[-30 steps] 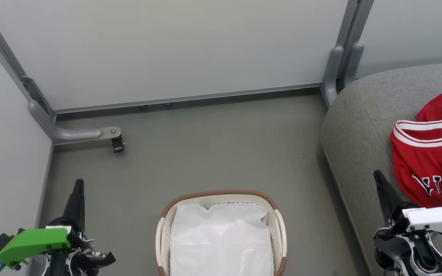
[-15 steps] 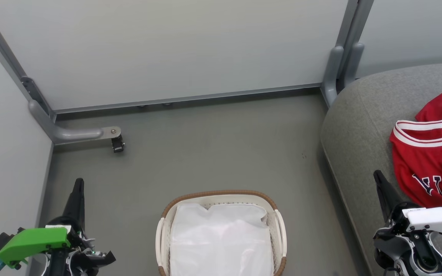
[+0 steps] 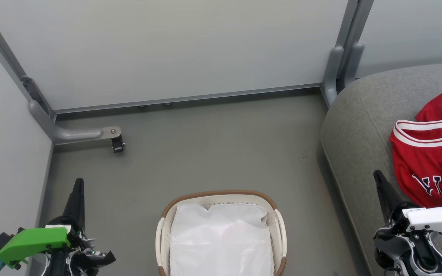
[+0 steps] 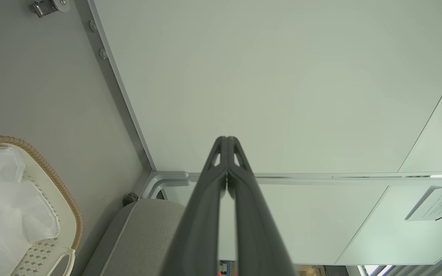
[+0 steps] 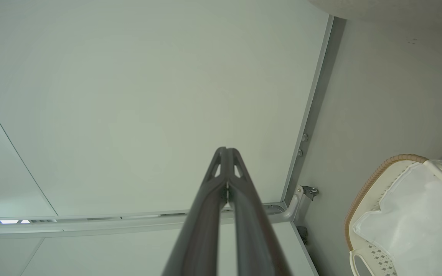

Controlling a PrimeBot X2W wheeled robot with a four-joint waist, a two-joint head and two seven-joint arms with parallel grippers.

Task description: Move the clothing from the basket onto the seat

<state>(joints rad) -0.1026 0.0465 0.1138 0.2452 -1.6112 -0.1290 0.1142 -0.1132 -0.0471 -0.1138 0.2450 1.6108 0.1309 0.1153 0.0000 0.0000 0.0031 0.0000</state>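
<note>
1. Where the head view's bottom edge cuts across the scene, the basket stands on the floor between the two arms. Its brown rim runs in an oval around perforated white walls, and a crumpled white sheet lies inside it.
2. At the lower left, the left gripper points up the view over the floor, with a green housing at its wrist. In the left wrist view its two dark fingers are pressed together, the tips meeting.
3. At the lower right, the right gripper rises over the near side of the seat, above a white housing. The right wrist view shows its fingers closed against each other in the same way. The tip stands near the red cloth, and no contact shows.
4. Just beyond that gripper, the clothing lies heaped on the seat, cut off by the right edge. It is a red jersey with white-striped trim and dark, white-edged lettering. The seat is a grey woven cushion with a rounded corner, and a strip of floor parts it from the basket.
5. Farther off, the floor runs to pale wall panels. A grey bracket carrying a small black caster juts out at the left. Two grey posts stand at the seat's far corner.
</note>
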